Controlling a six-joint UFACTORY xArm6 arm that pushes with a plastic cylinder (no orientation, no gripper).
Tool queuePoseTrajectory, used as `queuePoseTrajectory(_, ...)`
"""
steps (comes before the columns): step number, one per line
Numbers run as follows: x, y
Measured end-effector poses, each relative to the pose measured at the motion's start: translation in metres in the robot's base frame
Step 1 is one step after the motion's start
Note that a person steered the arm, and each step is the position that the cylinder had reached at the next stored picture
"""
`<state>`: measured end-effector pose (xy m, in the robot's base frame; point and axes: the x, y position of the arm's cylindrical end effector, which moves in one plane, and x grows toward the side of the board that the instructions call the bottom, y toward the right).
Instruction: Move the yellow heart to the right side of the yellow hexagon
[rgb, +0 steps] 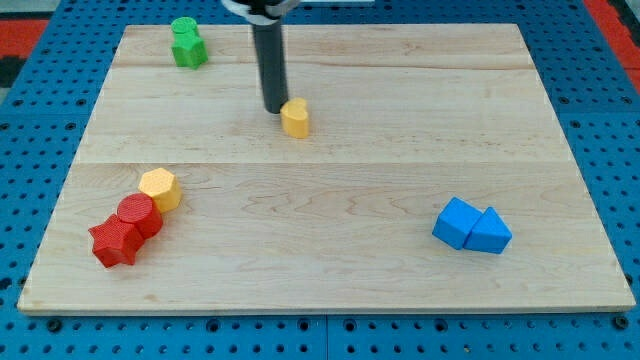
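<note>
The yellow heart (295, 117) lies on the wooden board (330, 220), above its middle. My tip (275, 109) stands just to the heart's left, touching or almost touching it. The yellow hexagon (159, 188) lies far down at the view's left, well apart from the heart. The dark rod rises from the tip to the view's top edge.
A red cylinder (138, 215) touches the hexagon's lower left, with a red star (114, 242) below it. Two green blocks (187, 44) sit at the top left. A blue cube (456, 222) and a blue triangle (489, 232) sit together at the right.
</note>
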<state>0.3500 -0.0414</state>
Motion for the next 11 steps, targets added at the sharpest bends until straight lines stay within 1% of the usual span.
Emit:
queuePoseTrajectory(1, -0.014, 0.047)
queuePoseTrajectory(2, 0.018, 0.052)
queuePoseTrajectory(3, 0.034, 0.038)
queuePoseTrajectory(4, 0.047, 0.007)
queuePoseTrajectory(5, 0.056, -0.048)
queuePoseTrajectory(6, 0.085, -0.085)
queuePoseTrajectory(7, 0.099, -0.089)
queuePoseTrajectory(8, 0.098, -0.058)
queuePoseTrajectory(9, 0.126, -0.030)
queuePoseTrajectory(10, 0.164, -0.043)
queuePoseTrajectory(11, 0.167, -0.066)
